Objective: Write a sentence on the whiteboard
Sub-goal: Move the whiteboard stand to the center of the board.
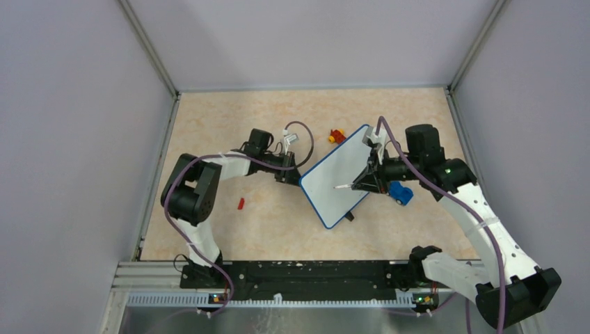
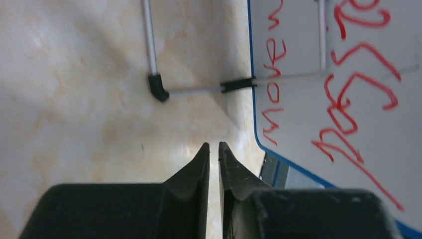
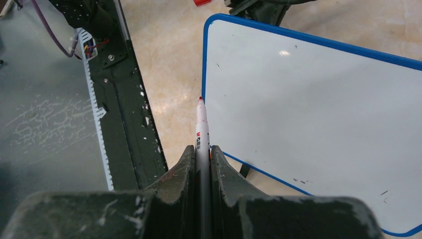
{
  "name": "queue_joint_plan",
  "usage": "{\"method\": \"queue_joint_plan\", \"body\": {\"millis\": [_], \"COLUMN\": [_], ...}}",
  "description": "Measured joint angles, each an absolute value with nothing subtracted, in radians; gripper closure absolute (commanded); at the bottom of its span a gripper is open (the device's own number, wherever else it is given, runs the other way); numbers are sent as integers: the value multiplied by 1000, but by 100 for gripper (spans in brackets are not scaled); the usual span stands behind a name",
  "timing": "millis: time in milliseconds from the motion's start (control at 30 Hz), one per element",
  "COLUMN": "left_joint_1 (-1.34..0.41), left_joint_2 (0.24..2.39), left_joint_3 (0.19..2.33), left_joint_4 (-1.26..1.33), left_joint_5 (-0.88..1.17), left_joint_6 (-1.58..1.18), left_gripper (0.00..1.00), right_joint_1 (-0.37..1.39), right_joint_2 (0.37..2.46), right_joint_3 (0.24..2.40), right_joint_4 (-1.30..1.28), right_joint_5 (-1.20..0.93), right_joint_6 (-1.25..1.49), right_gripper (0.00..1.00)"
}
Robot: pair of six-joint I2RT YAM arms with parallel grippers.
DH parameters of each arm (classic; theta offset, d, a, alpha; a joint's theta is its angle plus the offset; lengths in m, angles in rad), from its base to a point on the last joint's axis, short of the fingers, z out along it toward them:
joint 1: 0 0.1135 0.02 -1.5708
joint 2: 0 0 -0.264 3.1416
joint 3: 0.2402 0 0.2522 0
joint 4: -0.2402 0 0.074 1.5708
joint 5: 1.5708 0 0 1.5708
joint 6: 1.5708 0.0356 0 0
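Observation:
The whiteboard point(image 1: 337, 177), white with a blue rim, stands tilted at mid-table. The face seen from above and in the right wrist view point(image 3: 308, 109) is blank. The side in the left wrist view point(image 2: 368, 124) carries red handwritten text point(image 2: 343, 104), partly cut off. My right gripper point(image 1: 365, 182) point(image 3: 201, 148) is shut on a red-tipped marker point(image 3: 201, 124), whose tip is held out over the blank face. My left gripper point(image 1: 289, 175) point(image 2: 213, 145) is shut and empty beside the board's left corner.
A blue toy car point(image 1: 400, 192) sits by the right gripper. A red-and-yellow toy point(image 1: 337, 136) lies behind the board and a small red cap point(image 1: 241, 204) lies to the left. The board's wire stand point(image 2: 149, 40) has a black foot point(image 2: 158, 87). A black rail point(image 3: 119, 99) edges the table.

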State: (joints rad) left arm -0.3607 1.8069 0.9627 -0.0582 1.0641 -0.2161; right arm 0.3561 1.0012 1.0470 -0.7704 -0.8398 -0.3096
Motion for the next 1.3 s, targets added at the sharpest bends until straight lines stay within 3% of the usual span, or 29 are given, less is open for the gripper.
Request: {"method": "queue_joint_plan", "body": {"millis": [267, 600, 1300], "left_joint_1": [-447, -518, -518], "left_joint_2": [1943, 2067, 2080], "left_joint_3": [1125, 1205, 1358], "left_joint_4": [30, -44, -310], "left_joint_5": [987, 857, 668], "left_joint_6": [-284, -240, -48], "left_gripper": [93, 100, 97], "right_joint_1": [355, 355, 355], "right_joint_2": [1003, 1017, 1028], "right_joint_3": [1047, 1047, 1047], "right_joint_4": [-770, -770, -771], "right_joint_5": [-840, -842, -844], "right_joint_6": [-310, -310, -311], "right_gripper": [100, 100, 100]}}
